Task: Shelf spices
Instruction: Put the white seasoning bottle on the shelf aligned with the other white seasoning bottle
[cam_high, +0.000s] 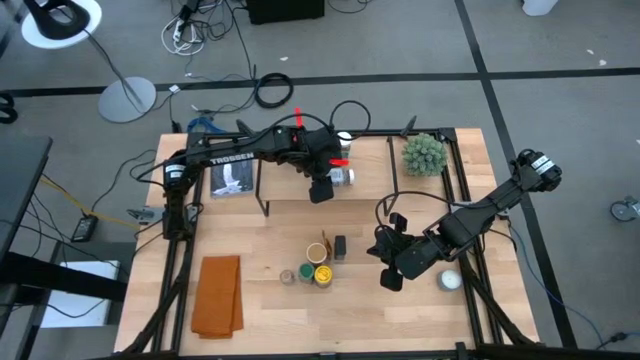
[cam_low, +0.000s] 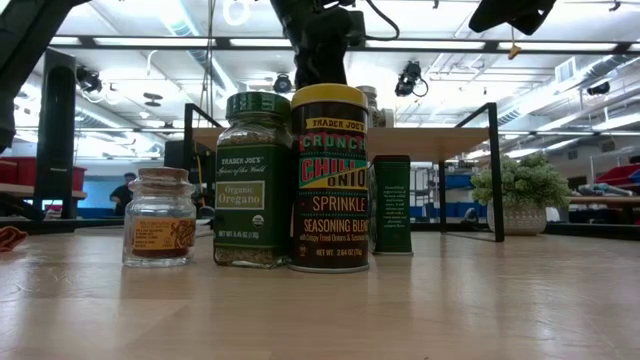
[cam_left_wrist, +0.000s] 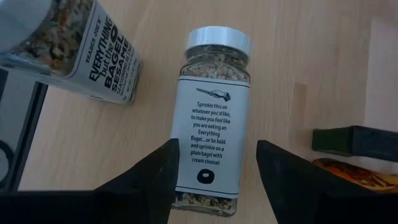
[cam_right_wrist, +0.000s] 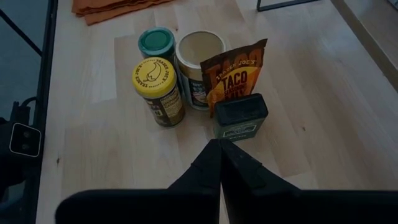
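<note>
Left claw straddles a bagel-seasoning jar on the shelf, fingers apart, likely placing it; right claw pinched together, aimed at the tin.

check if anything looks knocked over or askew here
Yes: one bagel seasoning jar lies on its side on the shelf instead of upright, between the left gripper's open fingers; the other stands beside it.

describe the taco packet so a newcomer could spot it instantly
Start at the cluster of spice jars standing on the light-wood tabletop. The orange-brown Taco seasoning packet stands behind the small dark green tin. It is the only flat pouch among round lids.
</note>
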